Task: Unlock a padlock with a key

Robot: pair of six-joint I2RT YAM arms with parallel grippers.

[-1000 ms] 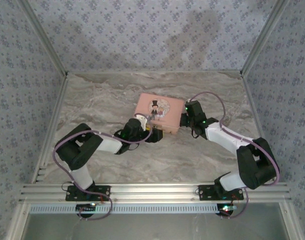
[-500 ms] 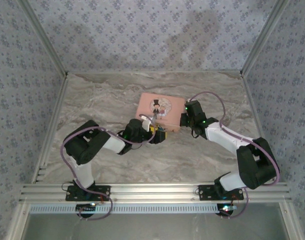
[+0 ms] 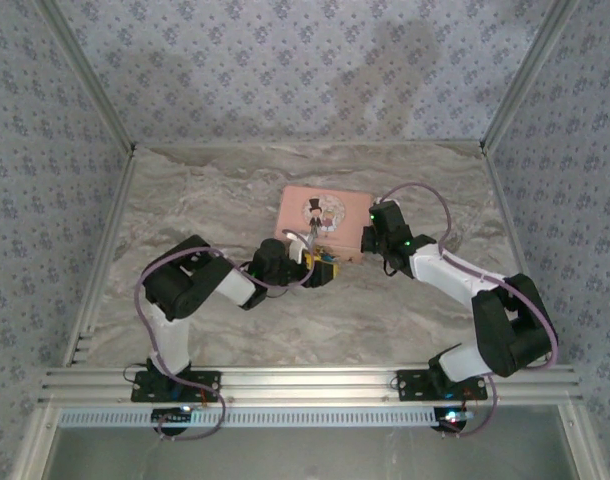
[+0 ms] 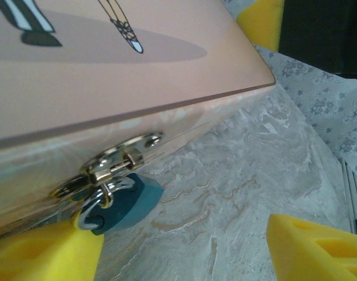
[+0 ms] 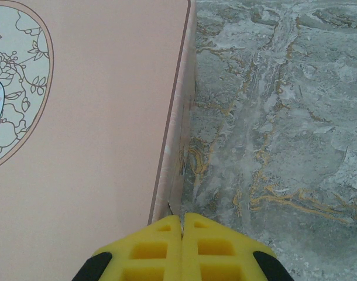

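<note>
Hanging from the shiny metal hasp (image 4: 117, 161) on the front wall of the pink box (image 3: 323, 215), the teal padlock (image 4: 131, 202) tilts down toward the marble table (image 3: 205, 200), its silver shackle looped through the hasp's ring. The box lies flat near the middle of the table, its lid closed and printed with a small figure in a top hat.

The left gripper (image 3: 320, 268) sits low at the box's front side, right at the hasp. In the left wrist view its yellow fingers (image 4: 44, 254) stand spread wide (one at the lower left corner, the other at the lower right), with bare marble between them. The padlock hangs just above the lower-left finger, at most touching it; whether they meet I cannot tell. The other finger is well apart from the lock, so nothing is pinched.

The right gripper (image 3: 368, 240) is at the box's right end. Its wrist view shows the two yellow pads pressed flat together (image 5: 183, 234), with no gap, and nothing held between them. The tips sit just beside the box's edge, where the pink lid (image 5: 96, 117) meets the grey, gold-veined tabletop.
</note>
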